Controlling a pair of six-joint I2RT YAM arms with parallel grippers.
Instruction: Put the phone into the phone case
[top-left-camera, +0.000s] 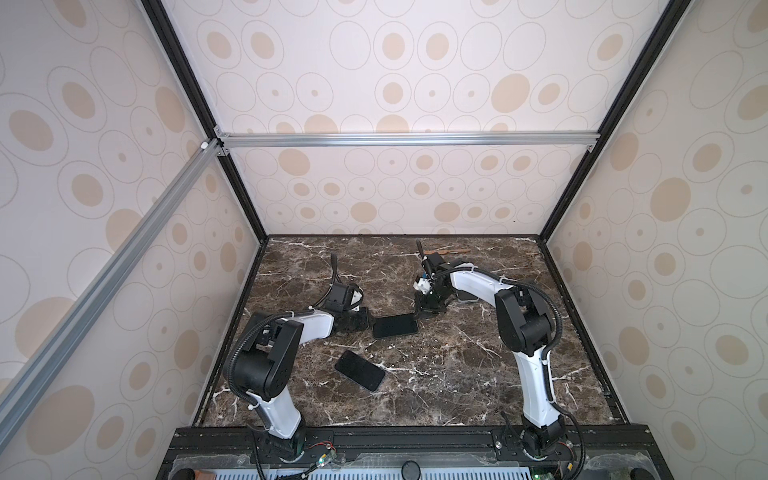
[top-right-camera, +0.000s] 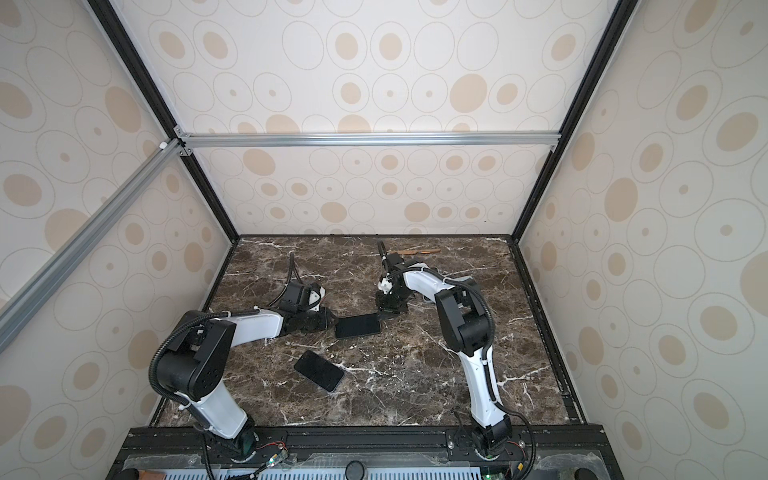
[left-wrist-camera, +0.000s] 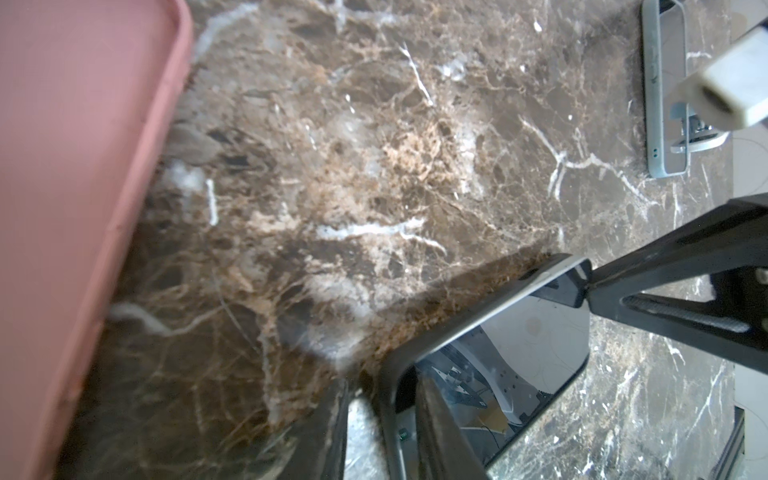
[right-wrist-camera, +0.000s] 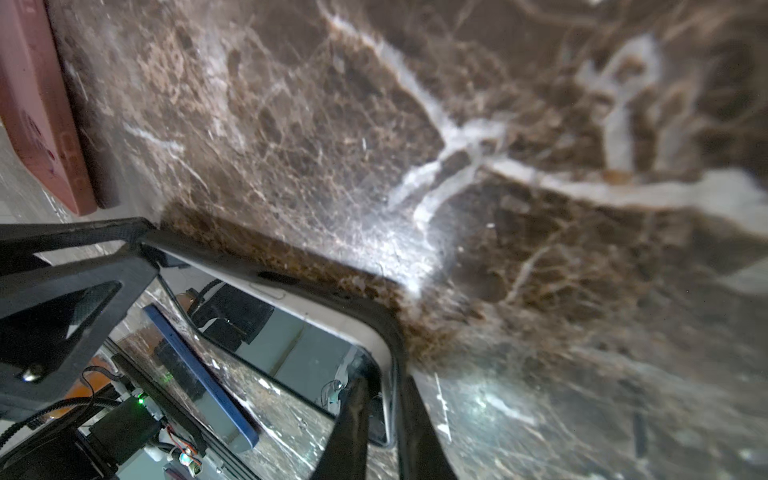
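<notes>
A black phone case (top-left-camera: 395, 325) (top-right-camera: 357, 325) sits low over the marble table (top-left-camera: 457, 374), mid-table in both top views. A phone with a glossy dark screen (left-wrist-camera: 519, 353) (right-wrist-camera: 291, 345) lies inside its rim. A pale strip shows between rim and screen along one long side. My left gripper (top-left-camera: 371, 324) (left-wrist-camera: 382, 432) is part open at the case's left end, one finger on the screen and one outside the rim. My right gripper (top-left-camera: 417, 316) (right-wrist-camera: 388, 424) pinches the rim at the right back corner, and it also shows in the left wrist view (left-wrist-camera: 590, 286).
A second dark phone (top-left-camera: 360, 370) (top-right-camera: 319, 370) with a blue edge (right-wrist-camera: 199, 374) lies in front of the case. A pink case (left-wrist-camera: 83, 187) (right-wrist-camera: 37, 112) lies under the left arm. A silver phone (left-wrist-camera: 665, 91) lies under the right arm. Patterned walls enclose the table.
</notes>
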